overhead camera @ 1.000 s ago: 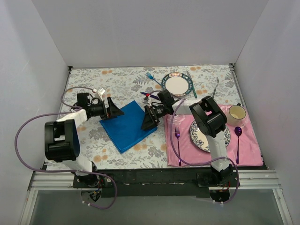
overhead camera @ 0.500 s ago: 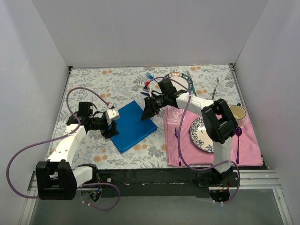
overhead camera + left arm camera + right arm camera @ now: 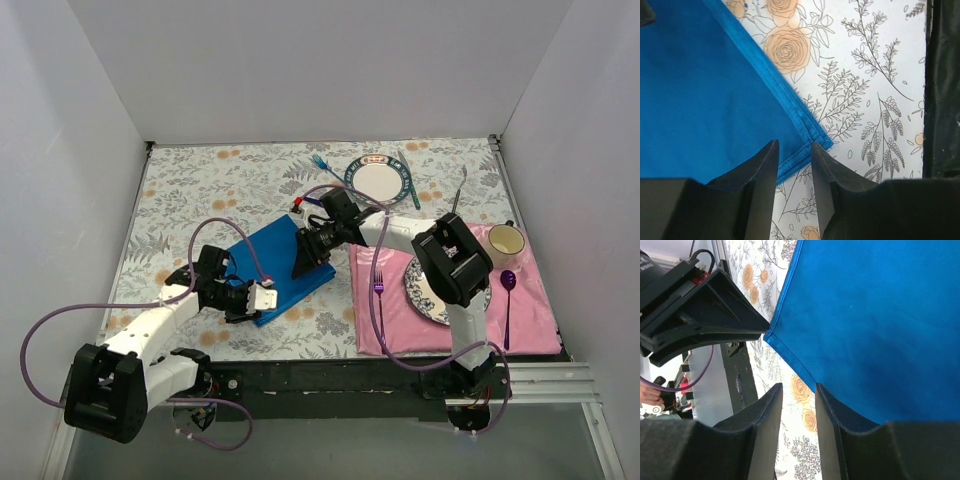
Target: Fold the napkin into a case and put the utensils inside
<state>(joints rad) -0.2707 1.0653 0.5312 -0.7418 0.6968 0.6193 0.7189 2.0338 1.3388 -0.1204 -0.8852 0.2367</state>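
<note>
**Both grippers low over the blue napkin, neither holding anything**

Top view: the far plate (image 3: pixel 378 181) is bare. The patterned plate (image 3: pixel 432 292) on the pink placemat (image 3: pixel 530 318) is partly hidden by the right arm (image 3: pixel 450 260), and I cannot tell what the mug (image 3: pixel 506 241) holds. The napkin (image 3: pixel 272 262) lies folded flat and slanted on the floral tablecloth (image 3: pixel 200 190). Half a second ago the left gripper (image 3: pixel 252 303) was at the napkin's left edge; it is now at the near corner. The right gripper (image 3: pixel 308 264) has barely moved and is still over the cloth's far right corner. The light-blue fork (image 3: pixel 322 163) and the teal knife (image 3: pixel 407 178) flank the far plate. A magenta fork (image 3: pixel 378 295) and a purple spoon (image 3: pixel 508 290) lie on the placemat.

Left wrist: the fingers stand slightly parted and empty, and the napkin's hemmed edge beside its near corner shows through the gap.

Right wrist: the jaws are narrowly apart with nothing between them, above the napkin's edge. The left gripper's tip meets the cloth's corner.
</note>
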